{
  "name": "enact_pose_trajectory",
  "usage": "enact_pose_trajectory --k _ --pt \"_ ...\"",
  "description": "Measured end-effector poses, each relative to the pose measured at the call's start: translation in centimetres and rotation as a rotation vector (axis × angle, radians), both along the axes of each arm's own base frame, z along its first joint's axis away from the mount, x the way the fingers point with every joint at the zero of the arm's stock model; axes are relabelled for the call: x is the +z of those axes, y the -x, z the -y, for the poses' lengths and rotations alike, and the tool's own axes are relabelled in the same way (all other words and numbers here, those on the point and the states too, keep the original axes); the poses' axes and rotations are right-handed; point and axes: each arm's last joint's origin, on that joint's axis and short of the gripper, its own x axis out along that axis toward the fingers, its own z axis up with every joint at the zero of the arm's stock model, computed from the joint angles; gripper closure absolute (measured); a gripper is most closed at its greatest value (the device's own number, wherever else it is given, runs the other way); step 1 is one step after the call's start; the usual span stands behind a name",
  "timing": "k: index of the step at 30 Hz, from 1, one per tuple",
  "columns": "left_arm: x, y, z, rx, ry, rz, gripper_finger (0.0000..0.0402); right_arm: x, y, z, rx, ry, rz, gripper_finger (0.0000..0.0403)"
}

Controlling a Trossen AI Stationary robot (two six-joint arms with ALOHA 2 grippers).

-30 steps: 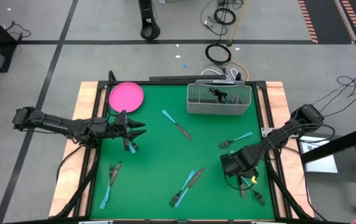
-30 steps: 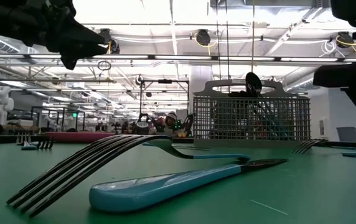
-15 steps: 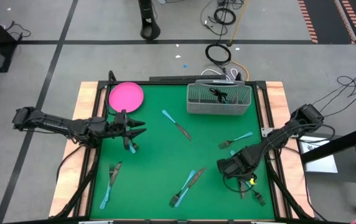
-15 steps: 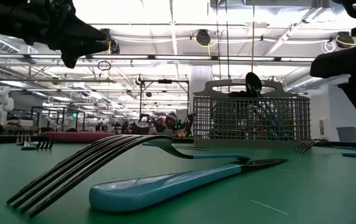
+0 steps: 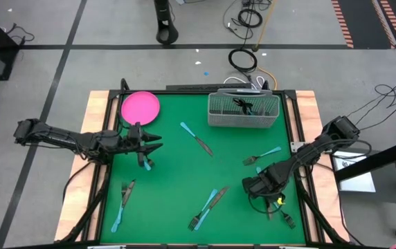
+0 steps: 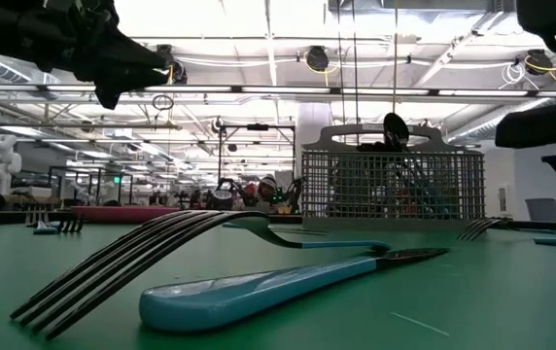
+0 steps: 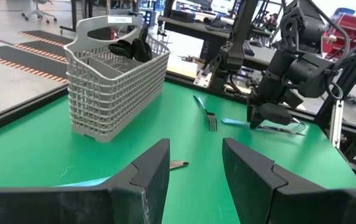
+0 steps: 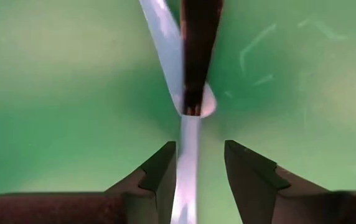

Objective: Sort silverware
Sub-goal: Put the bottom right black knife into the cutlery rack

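Several pieces of silverware with light blue handles lie scattered flat on the green mat: a knife (image 5: 196,139), a fork (image 5: 261,156), a crossed pair (image 5: 208,205) and another pair (image 5: 122,196). My right gripper (image 5: 254,187) points down, open, low over the mat's right near part. In the right wrist view its fingers (image 8: 251,168) stand on either side of a light blue handle (image 8: 188,134) that a dark metal piece (image 8: 198,50) crosses. My left gripper (image 5: 158,143) is open and hovers level near the pink plate (image 5: 140,107), above a blue-handled piece (image 5: 145,163).
A grey wire basket (image 5: 244,111) stands at the mat's far edge with dark pieces in it, also in the left wrist view (image 7: 116,74). More silverware (image 5: 283,213) lies near the right near corner. The mat's middle is bare.
My right gripper has shifted a little toward the table's left and near edge, staying open over the crossed handle and metal piece. The left arm and the silverware have kept still.
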Motion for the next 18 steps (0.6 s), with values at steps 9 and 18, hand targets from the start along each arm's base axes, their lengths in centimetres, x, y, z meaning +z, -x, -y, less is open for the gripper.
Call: enact_pose_trajectory --k 9,18 --pt "0.0 0.0 0.0 0.0 0.0 -0.002 0.0252 -1.3 0.4 0.4 -0.017 -0.039 0.024 0.0277" --pt "0.0 0.0 0.0 0.0 0.0 -0.002 0.0252 -1.7 0.4 0.7 -0.065 -0.04 0.023 0.0316"
